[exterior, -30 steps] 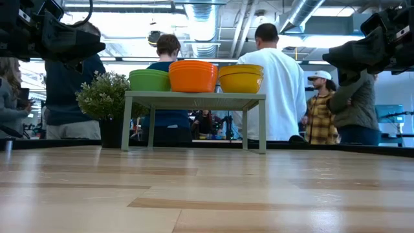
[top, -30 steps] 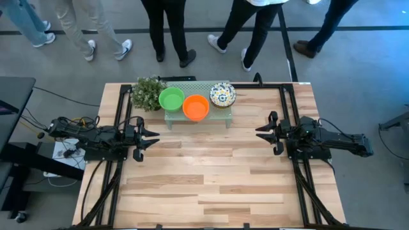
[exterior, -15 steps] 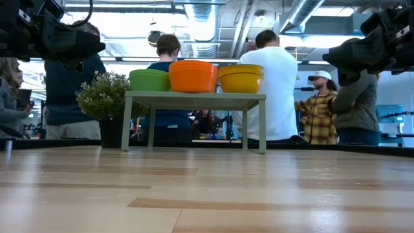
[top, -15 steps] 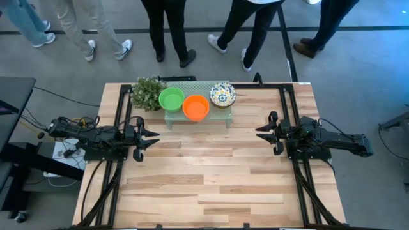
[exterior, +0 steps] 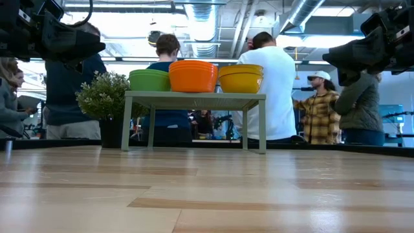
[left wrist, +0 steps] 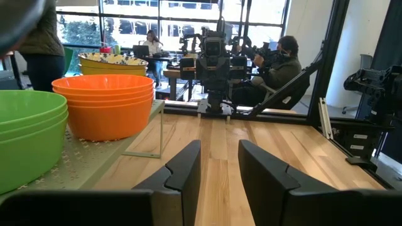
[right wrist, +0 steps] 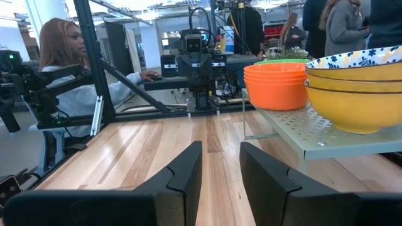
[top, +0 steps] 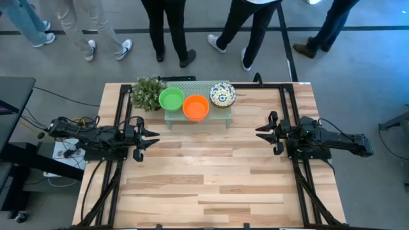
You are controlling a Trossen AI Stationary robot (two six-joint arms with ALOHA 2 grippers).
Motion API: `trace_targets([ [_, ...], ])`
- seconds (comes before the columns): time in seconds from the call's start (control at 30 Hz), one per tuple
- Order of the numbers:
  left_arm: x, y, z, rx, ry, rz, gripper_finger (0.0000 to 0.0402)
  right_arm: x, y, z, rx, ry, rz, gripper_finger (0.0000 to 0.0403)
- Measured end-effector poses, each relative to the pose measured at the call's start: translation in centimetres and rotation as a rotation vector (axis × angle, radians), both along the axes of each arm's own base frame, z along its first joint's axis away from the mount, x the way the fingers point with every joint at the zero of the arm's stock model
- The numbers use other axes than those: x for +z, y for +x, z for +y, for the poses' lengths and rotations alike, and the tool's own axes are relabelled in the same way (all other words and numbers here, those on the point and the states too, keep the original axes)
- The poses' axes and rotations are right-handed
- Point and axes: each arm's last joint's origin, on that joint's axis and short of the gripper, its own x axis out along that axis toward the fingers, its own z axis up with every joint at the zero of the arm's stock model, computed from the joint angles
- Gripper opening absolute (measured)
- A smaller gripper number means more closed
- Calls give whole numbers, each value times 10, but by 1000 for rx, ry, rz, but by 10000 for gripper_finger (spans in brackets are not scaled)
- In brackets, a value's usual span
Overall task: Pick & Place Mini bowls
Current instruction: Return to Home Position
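Three short stacks of mini bowls rest on a pale green perforated stand [top: 195, 119] at the table's far edge: green bowls [top: 171, 99] [left wrist: 28, 135], orange bowls [top: 195, 107] [left wrist: 105, 104] [right wrist: 274, 85], and floral-patterned bowls with yellow outsides [top: 222, 94] [right wrist: 355, 88]. My left gripper [top: 152, 135] [left wrist: 218, 166] hovers open at the table's left side, pointing right. My right gripper [top: 261, 132] [right wrist: 220, 166] hovers open at the right side, pointing left. Both are well away from the bowls.
A small bushy plant [top: 147, 92] stands at the stand's left end. Dark rail frames [top: 118, 115] run along the table's left and right sides. Several people stand beyond the far edge. The wooden table [top: 204, 179] lies bare between the grippers and toward the near edge.
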Motion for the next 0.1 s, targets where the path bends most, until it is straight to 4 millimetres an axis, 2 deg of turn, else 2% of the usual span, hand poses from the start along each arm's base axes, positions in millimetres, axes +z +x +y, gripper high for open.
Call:
trace_targets([
  [0.1, 0, 0, 0, 0, 0, 0, 108, 0, 0, 0, 0, 0, 0, 103],
])
